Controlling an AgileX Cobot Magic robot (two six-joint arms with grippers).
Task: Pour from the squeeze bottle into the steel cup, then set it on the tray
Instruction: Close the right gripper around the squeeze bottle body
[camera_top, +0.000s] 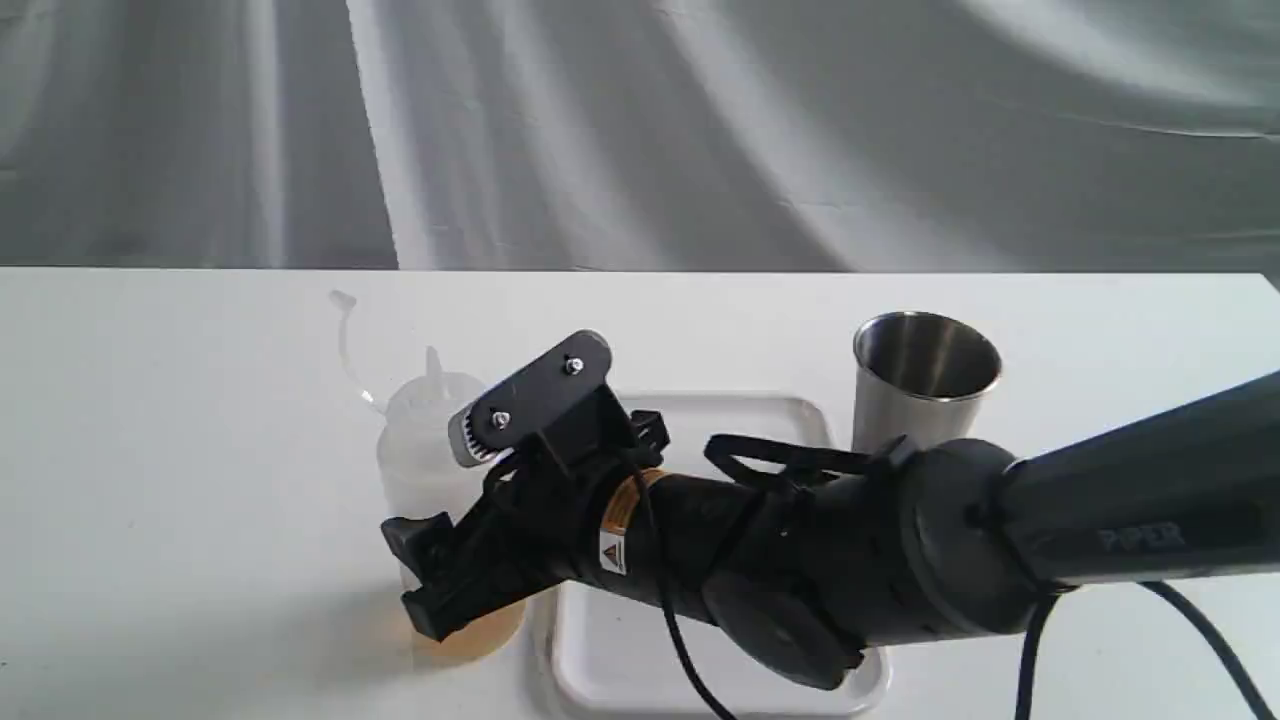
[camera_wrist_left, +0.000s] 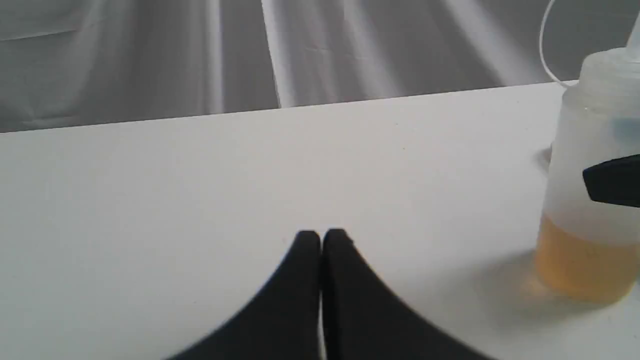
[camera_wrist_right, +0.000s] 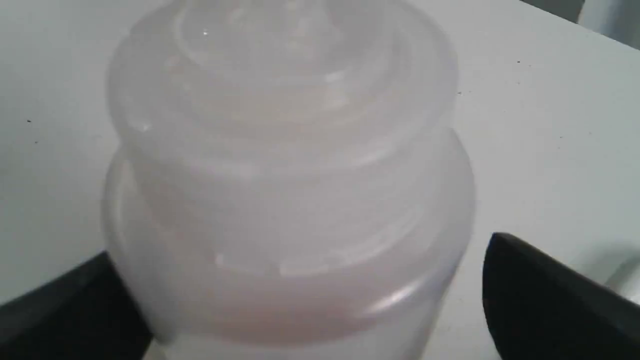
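The squeeze bottle (camera_top: 430, 440) stands upright on the white table (camera_top: 150, 450), just left of the tray (camera_top: 735, 408). It is translucent, with amber liquid at its base and its cap strap curling up to the left. My right gripper (camera_top: 415, 575) reaches across over the tray and straddles the bottle's lower body. In the right wrist view the bottle (camera_wrist_right: 290, 175) fills the space between the fingers (camera_wrist_right: 550, 300), with a thin gap on one side; the gripper is open. The steel cup (camera_top: 925, 385) stands upright to the right of the tray. My left gripper (camera_wrist_left: 320, 240) is shut and holds nothing; the bottle (camera_wrist_left: 590, 150) stands off to its side.
The right arm (camera_top: 1100, 520) hides most of the tray. Grey cloth (camera_top: 640, 130) hangs behind the table's far edge. A black cable (camera_top: 1190, 620) trails from the arm at the lower right.
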